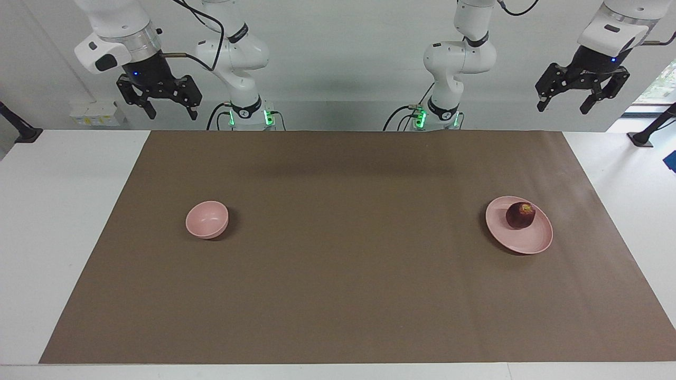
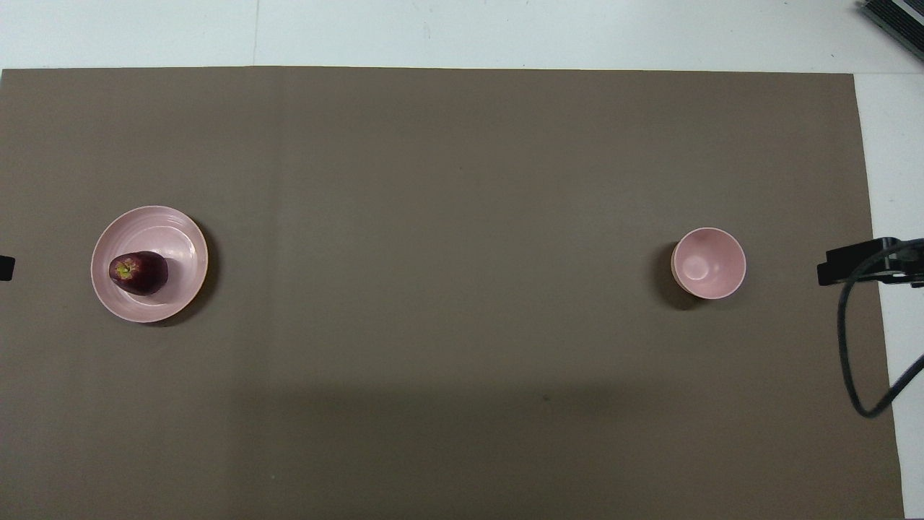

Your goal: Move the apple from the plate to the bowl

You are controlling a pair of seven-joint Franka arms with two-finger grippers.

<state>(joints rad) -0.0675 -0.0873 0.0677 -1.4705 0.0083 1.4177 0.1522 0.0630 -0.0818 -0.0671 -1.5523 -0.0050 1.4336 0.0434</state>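
I see the apple on the plate near its middle, toward the left arm's end; the bowl sits well apart. Left gripper and right gripper hang raised, jaws spread, empty. I'd descend the left one centred over the apple, probably stem-up, and close gently.

Dark red apple on pink plate, empty pink bowl well apart
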